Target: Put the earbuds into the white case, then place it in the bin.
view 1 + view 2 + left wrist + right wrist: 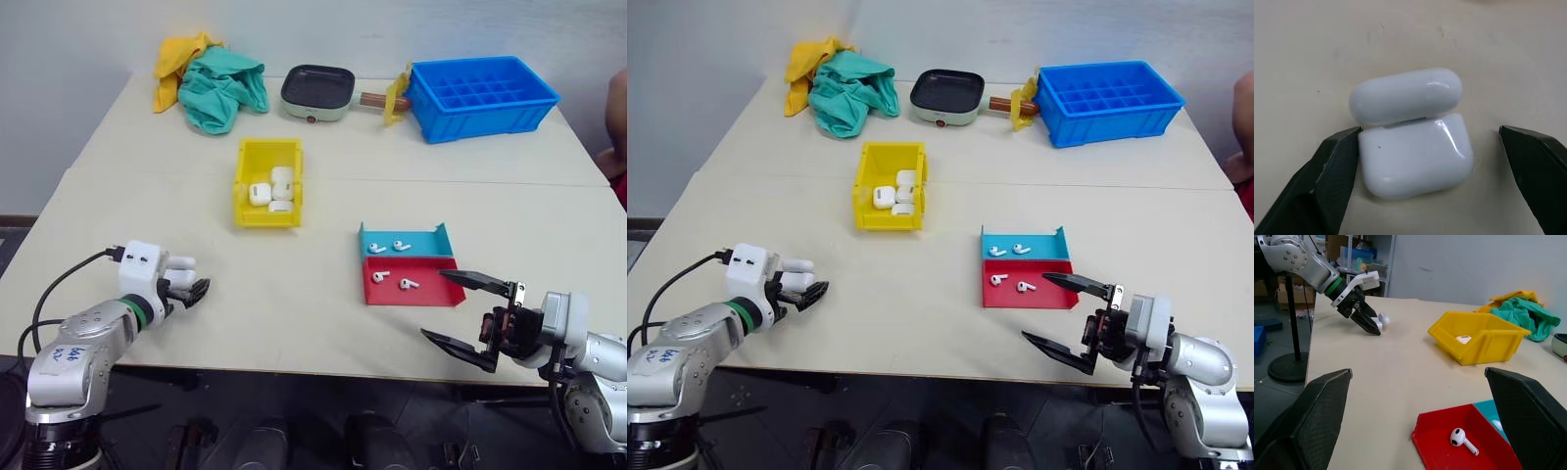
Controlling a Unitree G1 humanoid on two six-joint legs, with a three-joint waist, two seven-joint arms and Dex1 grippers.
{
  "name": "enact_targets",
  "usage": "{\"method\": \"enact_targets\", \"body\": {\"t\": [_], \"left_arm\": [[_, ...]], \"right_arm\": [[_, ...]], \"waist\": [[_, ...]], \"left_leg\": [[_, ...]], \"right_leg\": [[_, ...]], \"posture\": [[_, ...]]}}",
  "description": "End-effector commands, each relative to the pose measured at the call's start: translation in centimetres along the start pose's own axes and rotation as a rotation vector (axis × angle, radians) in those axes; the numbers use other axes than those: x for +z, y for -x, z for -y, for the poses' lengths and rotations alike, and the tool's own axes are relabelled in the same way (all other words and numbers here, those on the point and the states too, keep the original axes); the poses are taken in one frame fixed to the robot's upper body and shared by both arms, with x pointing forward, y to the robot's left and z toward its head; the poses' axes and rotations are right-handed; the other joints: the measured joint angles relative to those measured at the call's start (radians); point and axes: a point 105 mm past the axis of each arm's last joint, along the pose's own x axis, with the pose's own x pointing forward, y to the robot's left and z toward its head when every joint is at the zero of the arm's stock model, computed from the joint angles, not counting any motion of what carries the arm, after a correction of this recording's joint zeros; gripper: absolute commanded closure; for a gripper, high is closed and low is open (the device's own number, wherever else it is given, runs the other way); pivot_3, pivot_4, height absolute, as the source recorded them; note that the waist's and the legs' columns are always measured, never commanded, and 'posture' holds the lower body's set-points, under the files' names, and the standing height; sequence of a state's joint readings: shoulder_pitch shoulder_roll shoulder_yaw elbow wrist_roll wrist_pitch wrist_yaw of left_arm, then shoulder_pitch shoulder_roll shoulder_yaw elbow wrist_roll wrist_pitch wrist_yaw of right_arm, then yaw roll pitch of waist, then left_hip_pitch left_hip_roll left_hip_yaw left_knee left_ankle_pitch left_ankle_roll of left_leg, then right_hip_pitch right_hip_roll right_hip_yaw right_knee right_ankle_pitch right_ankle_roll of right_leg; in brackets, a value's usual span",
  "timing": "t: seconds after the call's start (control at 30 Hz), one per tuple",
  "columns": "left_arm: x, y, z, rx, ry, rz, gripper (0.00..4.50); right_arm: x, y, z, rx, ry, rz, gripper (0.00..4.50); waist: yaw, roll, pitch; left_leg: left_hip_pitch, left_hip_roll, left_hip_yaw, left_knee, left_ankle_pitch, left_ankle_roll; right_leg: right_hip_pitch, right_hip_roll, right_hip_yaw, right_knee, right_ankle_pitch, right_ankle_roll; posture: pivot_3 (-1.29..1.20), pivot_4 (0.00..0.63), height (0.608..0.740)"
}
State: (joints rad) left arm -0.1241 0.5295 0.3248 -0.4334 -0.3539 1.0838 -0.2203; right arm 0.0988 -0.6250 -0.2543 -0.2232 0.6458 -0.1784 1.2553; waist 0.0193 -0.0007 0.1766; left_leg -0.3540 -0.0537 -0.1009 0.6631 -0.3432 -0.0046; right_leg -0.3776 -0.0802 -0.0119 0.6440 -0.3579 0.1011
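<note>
The white case [1413,134] lies on the cream table [294,313] between the two black fingers of the left gripper [1430,181], which stand wide: one finger [1334,174] touches or nearly touches the case's side, the other stands clear of it, so nothing is gripped. It is a small rounded pebble of glossy hard plastic, its hinged lid folded back open from the body. It looks light and stiff but slick, and the curved shell could squirt out of a slanted pinch; the broad flat faces of the lower body, below the lid seam, seem the safest hold. The right gripper [1068,318] hovers with its jaws spread wide and empty, just beside the red tray [1024,294], where two earbuds [1012,284] lie; two more rest in the adjoining teal tray [1019,238] beyond. They are tiny, smooth, short-stemmed and probably roll easily. The yellow bin [266,211], rigid plastic and already holding several white cases, sits well ahead of both grippers.
</note>
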Motion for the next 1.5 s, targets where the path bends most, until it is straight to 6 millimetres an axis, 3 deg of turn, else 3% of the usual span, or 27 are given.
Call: {"method": "enact_targets", "body": {"t": [0.03,0.47,0.83,0.93,1.03,1.1,1.2,1.27,1.3,1.43,1.5], "left_arm": [[0.7,1.1,0.2,0.052,0.062,-0.024,0.02],[0.5,0.4,0.9,0.176,0.207,-0.15,0.02],[-0.4,-0.7,1.4,0.196,0.214,-0.176,0.02],[-1.2,-0.6,1.5,0.21,0.218,-0.21,0.64],[-1.8,-0.2,1.8,0.212,0.222,-0.231,1.55],[-1.9,0.3,1.5,0.22,0.221,-0.227,1.7],[-0.8,0.9,-0.4,0.236,0.215,-0.112,1.7],[1.3,1.2,-1.6,0.197,0.196,0.045,1.7],[2.9,1.3,-1.5,0.099,0.203,0.167,1.7],[7.9,3.7,1.3,-0.319,0.031,0.525,1.7],[9.2,5.3,4.5,-0.554,-0.121,0.659,1.7]], "right_arm": [[0.9,0.7,0.4,-0.011,0.042,0.009,0.0],[1.4,0.2,0.2,0.016,0.049,0.054,0.0],[1.5,-0.6,0.3,0.017,0.041,0.063,0.0],[1.3,-0.4,0.4,0.016,0.04,0.062,0.0],[1.1,-0.3,0.4,0.017,0.039,0.061,0.0],[1.0,-0.2,0.5,0.018,0.04,0.061,0.0],[1.0,0.0,0.4,0.021,0.04,0.061,0.0],[0.9,0.1,0.5,0.021,0.039,0.06,0.0],[0.8,0.4,0.6,0.016,0.04,0.053,0.0],[1.0,1.6,1.4,0.002,0.04,-0.008,0.0],[1.6,2.6,1.7,-0.003,0.033,-0.06,0.0]], "waist": [[0.002,0.0,0.0],[0.004,0.0,0.0],[0.005,0.001,0.0],[0.005,0.002,-0.001],[0.004,0.002,-0.001],[0.003,0.002,-0.001],[0.001,0.003,-0.002],[-0.003,0.003,-0.002],[-0.003,0.002,-0.001],[0.007,0.002,-0.001],[0.012,0.002,-0.001]], "left_leg": [[0.0,0.0,0.0,0.0,0.0,0.0],[0.001,0.0,0.0,0.001,0.0,-0.001],[0.001,0.0,0.001,0.001,0.0,-0.001],[0.002,0.0,0.001,0.001,0.001,-0.001],[0.002,0.0,0.001,0.001,0.001,-0.001],[0.002,0.0,0.001,0.001,0.0,-0.001],[0.002,0.0,0.001,0.001,0.0,-0.001],[0.002,0.0,0.001,0.001,0.0,-0.001],[0.002,0.001,0.001,0.001,0.001,-0.002],[0.0,0.001,0.0,0.002,0.001,-0.002],[0.0,0.0,0.0,0.002,0.0,-0.002]], "right_leg": [[0.0,0.0,0.0,0.0,0.0,0.0],[0.0,0.001,0.0,0.001,0.0,0.0],[0.001,0.001,0.0,0.002,0.0,0.0],[0.001,0.001,0.0,0.002,0.0,0.0],[0.001,0.001,0.0,0.002,0.0,0.0],[0.001,0.001,0.0,0.002,0.0,0.0],[0.001,0.001,0.0,0.001,0.0,0.0],[0.001,0.001,0.0,0.001,0.0,0.0],[0.001,0.001,0.0,0.001,0.0,0.0],[0.001,0.001,-0.001,0.0,0.0,-0.001],[0.002,0.0,-0.002,-0.002,0.0,-0.001]], "posture": [[0.0,0.15,0.74],[0.0,0.15,0.74],[0.0,0.15,0.74],[0.0,0.15,0.74],[0.0,0.15,0.74],[0.0,0.15,0.74],[0.0,0.15,0.74],[0.0,0.15,0.74],[0.0,0.15,0.74],[0.0,0.15,0.74],[0.0,0.15,0.74]]}}
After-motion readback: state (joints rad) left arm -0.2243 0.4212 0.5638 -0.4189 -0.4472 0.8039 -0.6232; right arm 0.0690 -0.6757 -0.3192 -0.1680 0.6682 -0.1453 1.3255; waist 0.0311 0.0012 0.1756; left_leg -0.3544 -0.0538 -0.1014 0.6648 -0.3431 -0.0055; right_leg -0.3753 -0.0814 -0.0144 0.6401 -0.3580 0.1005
